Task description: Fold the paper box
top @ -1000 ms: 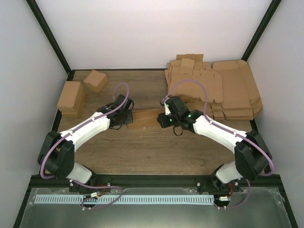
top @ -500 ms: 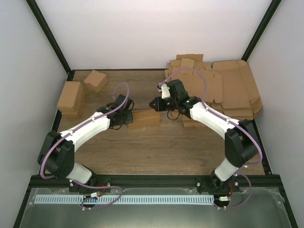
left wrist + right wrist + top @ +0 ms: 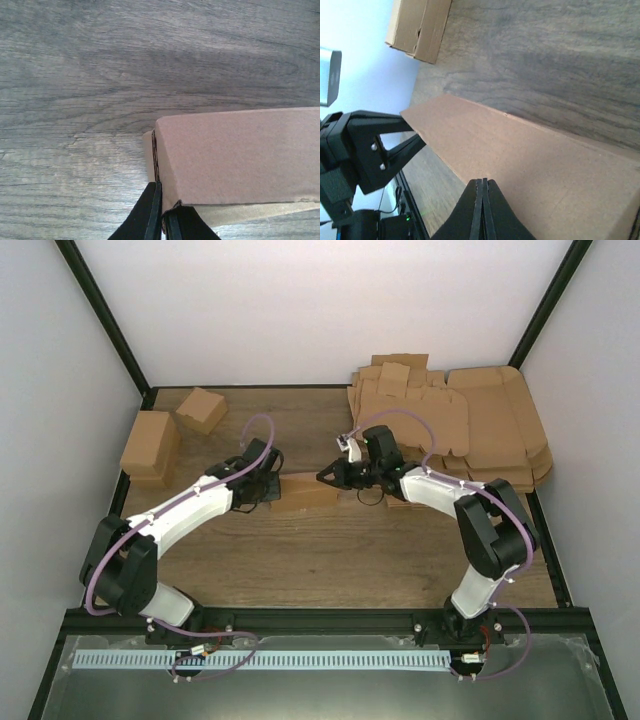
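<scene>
Paper box [image 3: 303,492] between two grippers
Left gripper [image 3: 161,211] pinches its end wall; right gripper [image 3: 482,185], fingers together, touches its top

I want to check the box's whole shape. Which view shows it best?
Top external: nearly the whole box shows, with its outline. Left wrist shows only one corner; right wrist only one broad face, cropped.

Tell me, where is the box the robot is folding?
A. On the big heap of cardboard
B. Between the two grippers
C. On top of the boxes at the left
B: the box lies in the middle, with the left gripper at its left end and the right gripper at its right end.
</scene>
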You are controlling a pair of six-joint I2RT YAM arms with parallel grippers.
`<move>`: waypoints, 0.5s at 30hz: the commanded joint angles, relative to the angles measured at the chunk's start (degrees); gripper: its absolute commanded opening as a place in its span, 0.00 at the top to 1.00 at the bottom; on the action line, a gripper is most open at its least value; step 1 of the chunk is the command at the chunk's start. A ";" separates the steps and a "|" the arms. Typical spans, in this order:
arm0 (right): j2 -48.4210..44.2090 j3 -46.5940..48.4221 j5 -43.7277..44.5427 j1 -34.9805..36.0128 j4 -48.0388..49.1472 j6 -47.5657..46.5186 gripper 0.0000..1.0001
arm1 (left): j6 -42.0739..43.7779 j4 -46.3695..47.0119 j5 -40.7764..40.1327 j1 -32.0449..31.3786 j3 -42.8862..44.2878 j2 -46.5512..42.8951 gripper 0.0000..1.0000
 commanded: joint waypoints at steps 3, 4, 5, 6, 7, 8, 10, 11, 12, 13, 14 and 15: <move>-0.27 -8.11 -5.05 -2.64 5.46 2.53 0.99 | 0.86 -3.00 0.09 -0.29 0.01 2.17 0.96; -0.36 -8.62 -5.01 -2.65 5.69 2.57 0.99 | 0.99 -3.07 0.36 -0.32 0.20 2.28 0.93; -0.33 -8.97 -5.00 -2.65 6.06 2.68 0.99 | 1.08 -3.24 0.59 -0.33 0.53 2.39 0.88; -0.29 -9.13 -5.08 -2.71 6.24 2.74 0.99 | 1.24 -3.66 1.01 -0.34 0.92 2.37 0.81; -0.21 -9.04 -5.09 -2.78 6.32 2.68 0.99 | 1.55 -4.25 1.57 -0.34 1.46 2.13 0.73; -0.21 -8.87 -5.01 -2.82 6.24 2.60 0.99 | 1.88 -5.00 2.07 -0.34 2.06 1.78 0.67; -0.36 -8.26 -4.88 -2.99 5.76 2.31 0.99 | 2.32 -6.61 2.82 -0.34 3.12 0.24 0.52; -0.45 -7.77 -4.65 -3.05 5.31 2.15 0.99 | 2.64 -7.76 3.10 -0.31 3.83 -0.43 0.48; -0.53 -7.30 -4.36 -3.08 4.83 1.73 0.99 | 2.89 -9.05 3.22 -0.33 4.62 -1.19 0.43; -0.61 -6.96 -4.23 -3.08 4.50 1.53 0.99 | 3.16 -10.22 3.39 -0.34 5.46 -1.85 0.42; -0.63 -6.75 -4.25 -3.09 4.32 1.39 0.99 | 3.35 -11.25 3.66 -0.29 6.23 -2.54 0.39; -0.64 -6.63 -4.31 -3.09 4.28 1.32 0.99 | 3.69 -11.84 4.19 -0.27 6.81 -3.41 0.39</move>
